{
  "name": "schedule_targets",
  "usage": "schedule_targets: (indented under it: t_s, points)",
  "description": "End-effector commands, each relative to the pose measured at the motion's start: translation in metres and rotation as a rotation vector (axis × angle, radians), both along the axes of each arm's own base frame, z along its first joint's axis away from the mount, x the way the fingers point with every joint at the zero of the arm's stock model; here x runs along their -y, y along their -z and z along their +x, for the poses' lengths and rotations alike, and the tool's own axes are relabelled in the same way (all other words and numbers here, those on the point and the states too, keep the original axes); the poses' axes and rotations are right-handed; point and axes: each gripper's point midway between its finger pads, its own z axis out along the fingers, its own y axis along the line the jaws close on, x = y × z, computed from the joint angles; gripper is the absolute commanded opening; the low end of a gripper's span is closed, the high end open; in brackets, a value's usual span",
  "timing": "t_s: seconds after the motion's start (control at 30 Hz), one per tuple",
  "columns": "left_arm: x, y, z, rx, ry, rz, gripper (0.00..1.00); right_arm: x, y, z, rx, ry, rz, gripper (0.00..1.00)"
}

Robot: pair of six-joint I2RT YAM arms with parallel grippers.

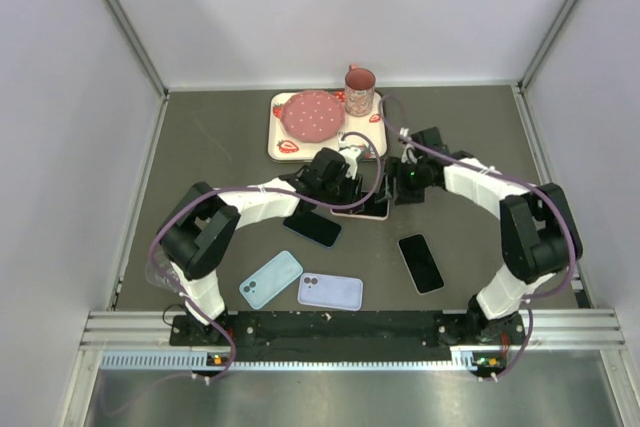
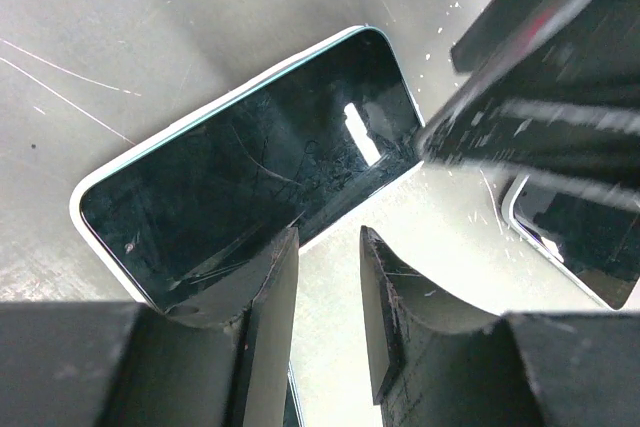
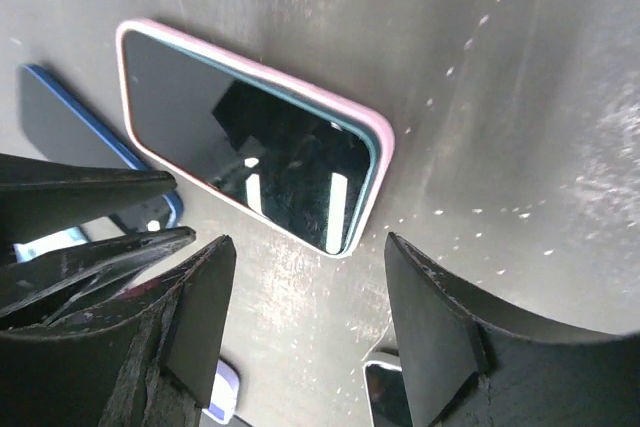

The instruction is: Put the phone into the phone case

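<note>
Currently we are hovering both grippers over the phone (image 3: 250,152), which is lying screen-up inside the pink case (image 3: 384,162) near the table's middle, just on the arms' side of the strawberry tray (image 1: 276,133). Its teal edge is showing inside the case lip at one short end, so we are judging that end as not fully seated. Our right gripper (image 3: 305,247) is standing with its fingers wide apart, holding nothing. Our left gripper (image 2: 328,242) is showing only a narrow gap and is also empty. We are treating the phone as stiff, fairly light and slick on its glass face, while the case is looking like softer plastic that gives at the rim. We are thinking that pressing flat on the screen near the proud end, with the other arm pinning the case's long edges, would be safer than pinching the glass.
</note>
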Motion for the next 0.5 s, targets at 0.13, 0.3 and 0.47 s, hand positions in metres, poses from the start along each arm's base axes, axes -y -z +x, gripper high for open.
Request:
schedule_targets:
  t_s: [0.13,0.3,0.47]
  points:
    - [0.006,-0.017,0.005,0.048,0.006,-0.035,0.37,-0.006,-0.014,0.019,0.013,0.025,0.232,0.60]
    - [0.009,-0.016,0.004,0.039,0.016,-0.045,0.37,-0.001,0.009,0.019,-0.027,0.042,0.183,0.47]
    - [0.008,-0.018,0.004,0.044,0.012,-0.045,0.37,0.007,0.027,0.021,-0.062,0.067,0.122,0.41]
